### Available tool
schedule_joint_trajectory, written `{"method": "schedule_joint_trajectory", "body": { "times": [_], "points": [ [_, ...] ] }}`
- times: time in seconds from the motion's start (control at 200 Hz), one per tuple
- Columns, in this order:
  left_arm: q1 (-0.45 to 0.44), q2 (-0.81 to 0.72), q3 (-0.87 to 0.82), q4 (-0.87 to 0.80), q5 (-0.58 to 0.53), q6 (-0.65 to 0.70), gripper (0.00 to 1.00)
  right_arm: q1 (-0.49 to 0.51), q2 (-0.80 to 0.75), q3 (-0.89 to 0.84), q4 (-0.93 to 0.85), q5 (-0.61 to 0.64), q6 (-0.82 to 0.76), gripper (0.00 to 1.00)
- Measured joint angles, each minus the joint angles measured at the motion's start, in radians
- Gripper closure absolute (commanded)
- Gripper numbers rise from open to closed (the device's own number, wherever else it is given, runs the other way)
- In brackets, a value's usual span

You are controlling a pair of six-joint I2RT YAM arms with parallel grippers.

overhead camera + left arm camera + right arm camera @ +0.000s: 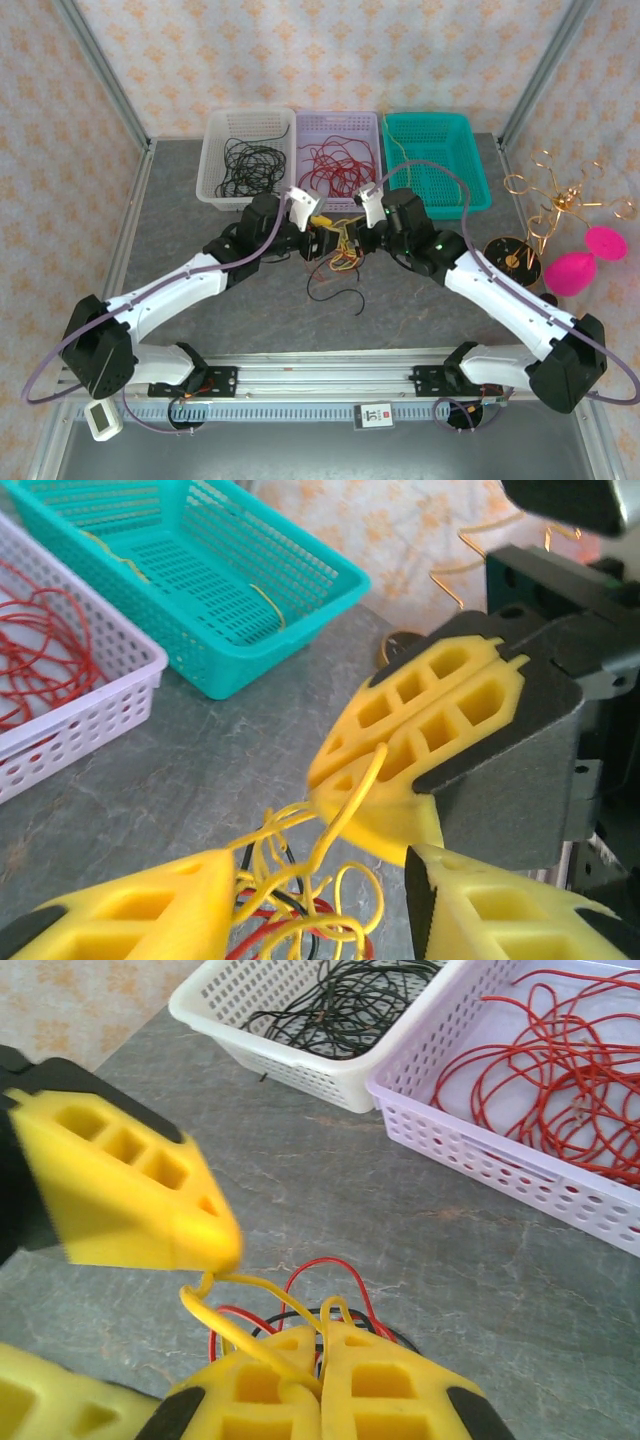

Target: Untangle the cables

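Where they bunch, the cables loop yellow, red and black.

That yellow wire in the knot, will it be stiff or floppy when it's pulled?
Probably floppy: the yellow wire curls in loose loops. Likely light, being so thin. It may snag, since a red strand tangles with it.

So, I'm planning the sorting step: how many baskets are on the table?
3, along the far edge: white basket left, holding black wires; lilac basket middle, holding red wires; teal basket right. None seems hidden.
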Motion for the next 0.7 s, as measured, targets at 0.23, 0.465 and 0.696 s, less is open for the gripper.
{"method": "schedule_joint_trajectory", "body": {
  "times": [0.23, 0.465, 0.696],
  "points": [
    [0.004, 0.009, 0.010, -0.063, 0.040, 0.114, 0.51, 0.000, -0.019, -0.001, -0.011, -0.047, -0.018, 1.00],
    [0.022, 0.014, 0.031, -0.099, 0.048, 0.166, 0.50, 0.000, -0.024, -0.001, -0.023, -0.084, -0.034, 1.00],
    [0.048, 0.016, 0.043, -0.133, 0.089, 0.215, 0.51, 0.000, -0.029, -0.001, -0.045, -0.106, -0.055, 1.00]
  ]
}}
